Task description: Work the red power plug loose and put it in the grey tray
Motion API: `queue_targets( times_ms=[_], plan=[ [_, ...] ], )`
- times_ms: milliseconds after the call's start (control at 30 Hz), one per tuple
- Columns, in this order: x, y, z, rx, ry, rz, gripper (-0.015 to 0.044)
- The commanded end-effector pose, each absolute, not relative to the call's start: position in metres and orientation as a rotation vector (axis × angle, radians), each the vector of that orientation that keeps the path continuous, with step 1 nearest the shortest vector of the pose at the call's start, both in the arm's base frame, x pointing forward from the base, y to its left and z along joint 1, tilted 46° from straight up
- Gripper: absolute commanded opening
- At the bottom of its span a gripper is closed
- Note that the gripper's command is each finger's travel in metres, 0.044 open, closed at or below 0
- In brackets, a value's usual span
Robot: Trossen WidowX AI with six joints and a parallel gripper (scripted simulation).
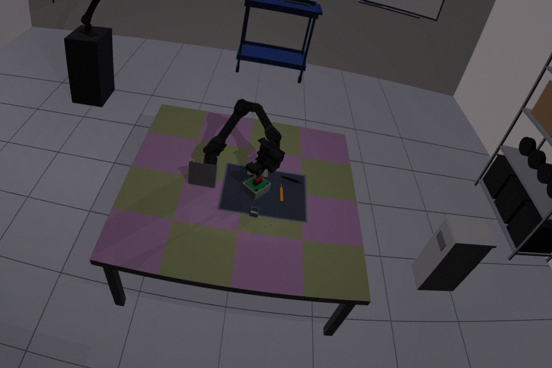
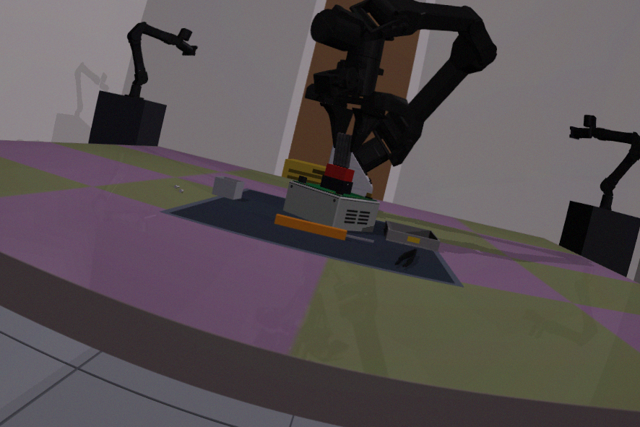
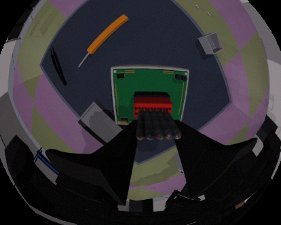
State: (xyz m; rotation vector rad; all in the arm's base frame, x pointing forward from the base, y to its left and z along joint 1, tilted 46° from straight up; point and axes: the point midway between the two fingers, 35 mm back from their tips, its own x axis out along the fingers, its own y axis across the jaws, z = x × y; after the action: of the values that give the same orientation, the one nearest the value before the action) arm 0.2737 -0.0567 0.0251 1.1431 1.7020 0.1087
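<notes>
Near the center of the top view, tool (image 1: 258,177) (image 2: 344,149) (image 3: 155,124) is at the red power plug (image 1: 258,179) (image 2: 339,173) (image 3: 153,105), fingers closed on it, one on either side at the cable end; exact contact spot unclear. Plug sits on the black socket (image 2: 336,184) (image 3: 151,94) of the green circuit board (image 1: 263,187) (image 3: 126,90), not in the tray. Dark cables (image 2: 342,149) (image 3: 158,127) rise from the plug in the exterior view. Board tops a light grey housing (image 1: 256,193) (image 2: 310,202) on the dark blue mat (image 1: 230,202) (image 2: 240,213) (image 3: 153,35), on the checkered bench (image 1: 198,257) (image 2: 373,330).

Grey tray (image 2: 397,234) (image 3: 87,113): lower right of center in exterior view, yellow label on its side; left of the fingers in wrist view; mostly hidden in top view. Orange-handled screwdriver (image 1: 281,194) (image 2: 309,226) (image 3: 107,33) lies on mat, upper left in wrist view. Black two-pronged implement (image 1: 291,179) (image 2: 406,258) (image 3: 58,66) is also on mat, far left of wrist view. Small open grey box (image 1: 254,212) (image 2: 227,188) (image 3: 211,43) at mat edge, upper right of wrist view; tiny light pieces (image 1: 270,224) (image 2: 178,188) (image 3: 208,13) near it on the bench.
</notes>
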Motion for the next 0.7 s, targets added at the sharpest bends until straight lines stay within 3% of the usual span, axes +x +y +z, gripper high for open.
queue_targets(
  times_ms=[0,667],
  plan=[
    [0.267,-0.072,0.027,1.233,1.624,0.145,0.0],
    [0.28,-0.064,0.041,1.039,1.752,0.004,0.0]
  ],
)
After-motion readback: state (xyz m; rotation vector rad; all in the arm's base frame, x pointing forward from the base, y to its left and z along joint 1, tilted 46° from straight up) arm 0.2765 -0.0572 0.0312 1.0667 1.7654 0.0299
